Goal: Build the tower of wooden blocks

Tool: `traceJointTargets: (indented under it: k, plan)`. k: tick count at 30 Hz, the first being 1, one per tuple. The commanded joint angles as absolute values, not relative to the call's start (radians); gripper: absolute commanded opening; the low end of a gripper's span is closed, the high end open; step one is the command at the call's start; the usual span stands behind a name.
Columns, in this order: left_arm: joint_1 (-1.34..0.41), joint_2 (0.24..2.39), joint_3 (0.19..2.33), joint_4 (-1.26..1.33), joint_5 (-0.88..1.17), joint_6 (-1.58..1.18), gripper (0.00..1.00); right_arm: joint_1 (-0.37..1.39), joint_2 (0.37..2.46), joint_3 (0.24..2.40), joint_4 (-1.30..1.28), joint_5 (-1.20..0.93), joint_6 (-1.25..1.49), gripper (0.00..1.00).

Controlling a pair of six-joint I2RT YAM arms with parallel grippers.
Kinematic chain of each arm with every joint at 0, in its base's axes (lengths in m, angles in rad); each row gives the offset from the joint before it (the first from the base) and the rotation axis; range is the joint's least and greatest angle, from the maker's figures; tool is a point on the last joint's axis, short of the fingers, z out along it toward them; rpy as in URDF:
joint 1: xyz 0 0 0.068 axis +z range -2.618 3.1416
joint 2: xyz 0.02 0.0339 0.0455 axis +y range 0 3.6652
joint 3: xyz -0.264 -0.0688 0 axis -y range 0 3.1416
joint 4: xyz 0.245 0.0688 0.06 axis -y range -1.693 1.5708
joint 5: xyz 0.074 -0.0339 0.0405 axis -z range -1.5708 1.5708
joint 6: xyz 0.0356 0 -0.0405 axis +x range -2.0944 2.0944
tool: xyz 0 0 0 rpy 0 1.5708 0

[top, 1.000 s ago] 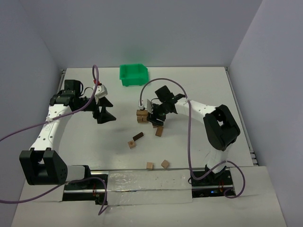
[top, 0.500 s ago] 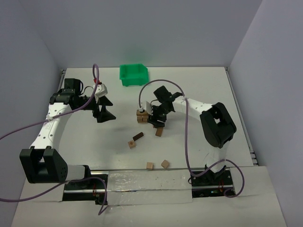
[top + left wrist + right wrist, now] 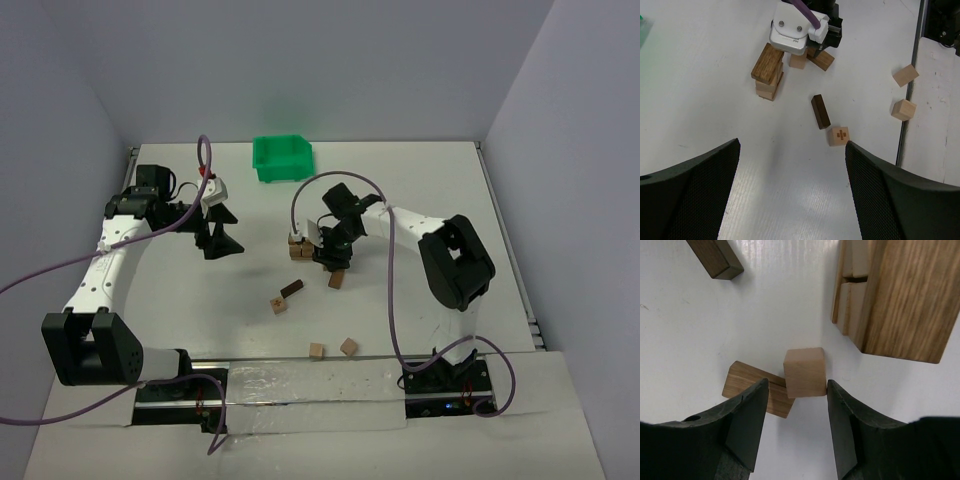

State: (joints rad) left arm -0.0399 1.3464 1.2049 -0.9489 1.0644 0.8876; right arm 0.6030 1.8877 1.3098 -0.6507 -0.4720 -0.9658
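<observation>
The wood block tower is a short stack of tan blocks with a brown bar across the top, seen close at the upper right of the right wrist view. My right gripper is lowered just right of it, jaws straddling a light tan cube. The right finger touches the cube's corner, while a gap stays at the left finger. A brown bar lies against the cube. My left gripper hangs open and empty, well left of the tower.
Loose blocks lie nearer the arms: a dark bar, a cube with a cross mark, two tan cubes. A green bin stands at the back. The table's near edge runs past the two cubes.
My right gripper has come down a little and its jaws have narrowed around the tan cube. The left arm has not moved.
</observation>
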Motion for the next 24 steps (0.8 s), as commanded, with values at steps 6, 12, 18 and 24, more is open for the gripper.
traceJointTargets:
  k: [6, 12, 18, 24]
  plan:
    - [-0.036, 1.344, 1.243, -0.948, 1.086, 0.922, 0.91, 0.616, 1.842, 1.296, -0.669, -0.486, -0.999, 0.44]
    - [-0.035, 1.333, 1.223, -0.919, 1.088, 0.898, 0.91, 0.617, 1.757, 1.242, -0.655, -0.498, -0.988, 0.34]
    - [-0.035, 1.327, 1.219, -0.894, 1.089, 0.874, 0.91, 0.617, 1.699, 1.201, -0.634, -0.503, -0.968, 0.29]
    - [-0.035, 1.328, 1.217, -0.889, 1.09, 0.869, 0.91, 0.615, 1.63, 1.184, -0.632, -0.502, -0.95, 0.25]
